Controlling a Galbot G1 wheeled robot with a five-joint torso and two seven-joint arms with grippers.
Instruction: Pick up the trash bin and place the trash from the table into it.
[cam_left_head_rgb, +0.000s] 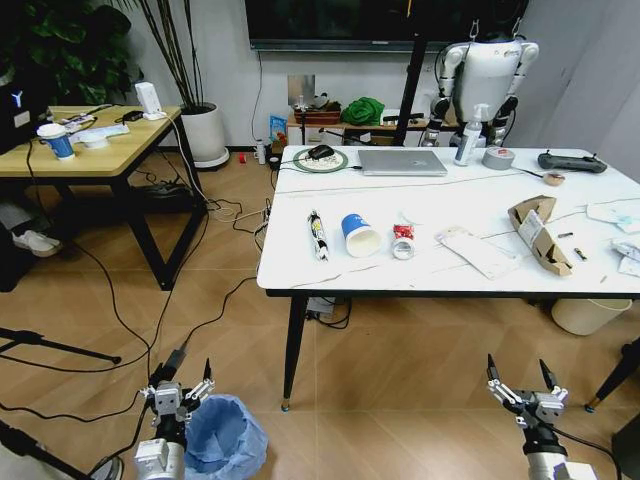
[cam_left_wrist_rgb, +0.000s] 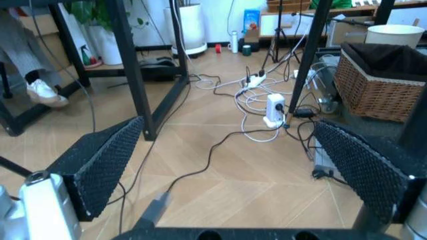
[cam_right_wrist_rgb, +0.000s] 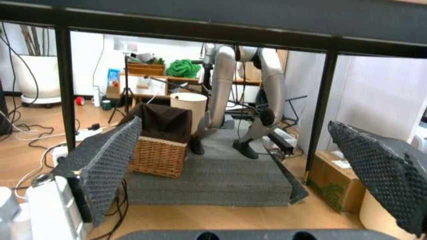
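Left hand (cam_left_head_rgb: 181, 391) hangs wide open just beside the bin (cam_left_head_rgb: 223, 435); light, crinkly liner, so grip the rim.

One worktop (cam_left_head_rgb: 470, 215) with marble-look surface. On it: one paper cup (cam_left_head_rgb: 359, 234), one red can (cam_left_head_rgb: 403, 241), one black-white tube wrapper (cam_left_head_rgb: 318, 235), one torn cardboard box (cam_left_head_rgb: 539, 234), one laptop (cam_left_head_rgb: 402, 162), one tape roll (cam_left_head_rgb: 498, 158), one spray bottle (cam_left_head_rgb: 469, 136), one black controller (cam_left_head_rgb: 571, 161). One blue-lined trash bin (cam_left_head_rgb: 224, 437) on floor. Two grippers, left gripper (cam_left_head_rgb: 182, 385) and right gripper (cam_left_head_rgb: 521, 382), both with jaws apart. One wicker basket (cam_left_wrist_rgb: 381, 85).
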